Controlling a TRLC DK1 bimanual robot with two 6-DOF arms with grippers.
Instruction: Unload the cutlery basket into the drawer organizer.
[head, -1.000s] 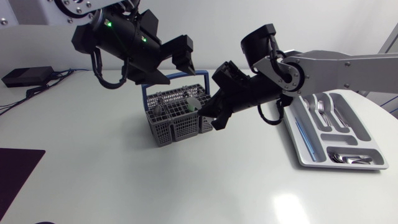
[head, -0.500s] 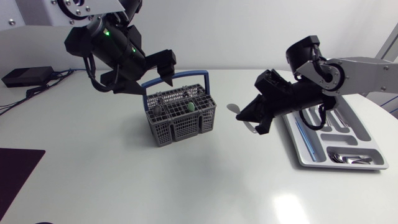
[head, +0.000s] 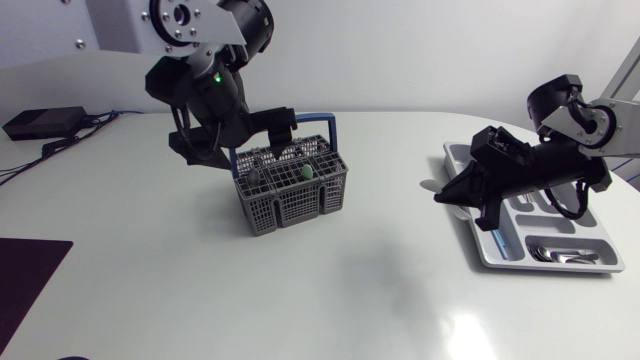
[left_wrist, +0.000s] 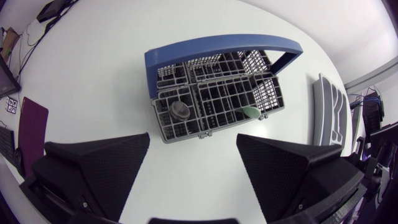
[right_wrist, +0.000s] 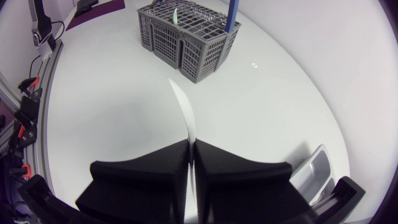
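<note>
- On the white table (head: 300, 300), a tray organizer (head: 497, 252) lies at the right side and a grey basket (head: 290, 190) with a blue handle stands well apart from it, toward the left.
- Left gripper (left_wrist: 193, 137) hangs above the basket, fingers spread wide, holding nothing.
- Right gripper (right_wrist: 191, 143) is over the organizer's edge nearest the basket, its fingers pinched tight on a thin shiny piece of cutlery (right_wrist: 184, 109) that sticks out ahead of them, seen edge-on.
- Some spoons (head: 560, 254) lie in the organizer's end compartment.
- Inside the basket, a green-tipped item (left_wrist: 250, 112) and a round grey item (left_wrist: 181, 110) stand in separate cells.
</note>
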